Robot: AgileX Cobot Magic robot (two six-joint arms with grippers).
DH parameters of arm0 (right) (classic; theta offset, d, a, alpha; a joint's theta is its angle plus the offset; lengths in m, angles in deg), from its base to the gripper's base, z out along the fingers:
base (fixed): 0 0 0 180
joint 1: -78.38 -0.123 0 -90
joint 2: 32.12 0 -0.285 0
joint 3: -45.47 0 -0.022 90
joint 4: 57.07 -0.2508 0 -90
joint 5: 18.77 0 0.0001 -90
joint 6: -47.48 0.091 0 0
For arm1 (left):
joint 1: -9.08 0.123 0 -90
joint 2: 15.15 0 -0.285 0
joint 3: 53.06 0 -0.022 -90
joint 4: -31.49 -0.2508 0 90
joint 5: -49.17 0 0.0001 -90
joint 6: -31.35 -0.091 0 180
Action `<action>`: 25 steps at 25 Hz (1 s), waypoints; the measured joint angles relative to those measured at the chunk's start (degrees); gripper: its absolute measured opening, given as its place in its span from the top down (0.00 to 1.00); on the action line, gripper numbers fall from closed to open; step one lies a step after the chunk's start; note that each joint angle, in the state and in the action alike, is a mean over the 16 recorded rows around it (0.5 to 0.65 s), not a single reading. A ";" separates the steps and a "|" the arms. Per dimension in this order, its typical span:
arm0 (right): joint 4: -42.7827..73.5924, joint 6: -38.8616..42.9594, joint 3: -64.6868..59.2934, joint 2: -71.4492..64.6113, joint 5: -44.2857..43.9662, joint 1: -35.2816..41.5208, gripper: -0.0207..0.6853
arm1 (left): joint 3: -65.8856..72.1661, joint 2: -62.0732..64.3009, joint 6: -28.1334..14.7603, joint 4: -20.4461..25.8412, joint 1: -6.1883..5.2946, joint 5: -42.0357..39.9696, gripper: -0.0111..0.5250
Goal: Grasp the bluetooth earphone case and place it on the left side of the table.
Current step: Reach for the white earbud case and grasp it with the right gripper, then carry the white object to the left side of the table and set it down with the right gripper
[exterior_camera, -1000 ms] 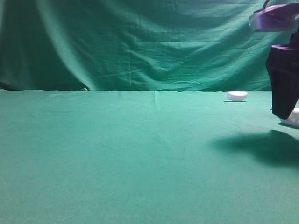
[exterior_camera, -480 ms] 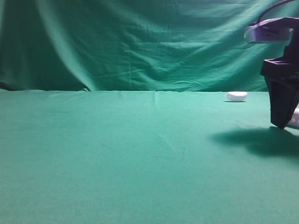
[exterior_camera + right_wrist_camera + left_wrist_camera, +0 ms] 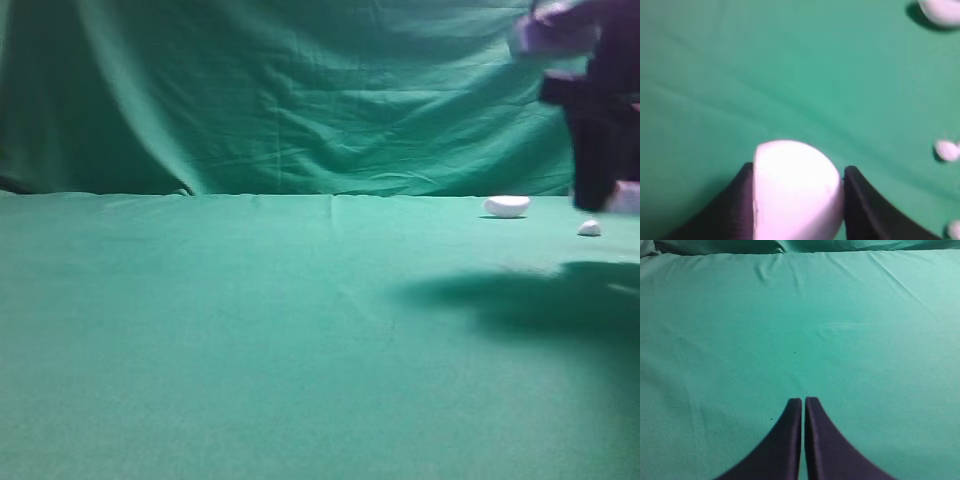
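Observation:
The bluetooth earphone case (image 3: 797,190) is a smooth white rounded piece held between the two dark fingers of my right gripper (image 3: 797,172). In the exterior view the right gripper (image 3: 600,195) hangs above the green table (image 3: 250,330) at the far right, with the case (image 3: 626,197) showing white at its lower end, clear of the cloth. My left gripper (image 3: 803,401) is shut and empty over bare green cloth; it does not show in the exterior view.
A flatter white half-oval piece (image 3: 507,206) lies at the back right, also at the top right of the right wrist view (image 3: 942,10). A tiny white bit (image 3: 589,228) lies under the right gripper (image 3: 946,150). A green curtain (image 3: 300,90) hangs behind.
My right gripper has risen off the table with the case in it and shifted a little left. The tiny white bit beneath it has come into view.

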 joint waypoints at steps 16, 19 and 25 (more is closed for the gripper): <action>-1.48 -7.27 31.78 -26.35 4.09 -26.51 0.51 | 0.00 0.00 0.00 0.00 0.00 0.00 0.98; -0.73 -8.16 35.17 -30.73 5.31 -28.75 0.51 | 0.00 0.00 0.00 0.00 0.00 0.00 0.98; 0.31 -8.65 38.05 -35.40 7.70 -30.69 0.44 | 0.00 0.00 0.00 0.00 0.00 0.00 0.98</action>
